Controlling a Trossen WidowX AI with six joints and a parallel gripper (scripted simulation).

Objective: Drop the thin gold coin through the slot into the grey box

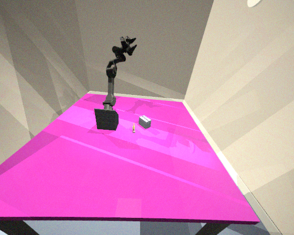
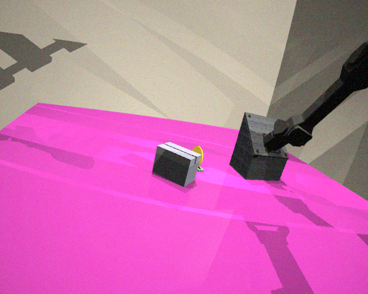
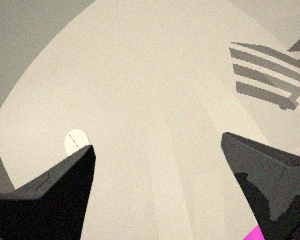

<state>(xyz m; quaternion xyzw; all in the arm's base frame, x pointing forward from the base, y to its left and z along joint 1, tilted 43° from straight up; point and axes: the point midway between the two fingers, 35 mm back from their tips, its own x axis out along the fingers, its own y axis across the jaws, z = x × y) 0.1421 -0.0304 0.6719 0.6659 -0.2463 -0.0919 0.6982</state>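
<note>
the gold coin (image 1: 134,127) is stood on edge in the dark-green holder (image 1: 134,131) on the pink table (image 1: 116,176). in the top view, the grey box (image 1: 144,121) is located just beside the coin at about 2 o'clock, apart from it, with the slot (image 2: 181,150) seen as a dark line along its lid. the arm base (image 1: 106,119) is set at 9 o'clock of the coin. the end effector (image 1: 134,42) is raised high above the table, its fingers spread wide apart with nothing between them.
</note>
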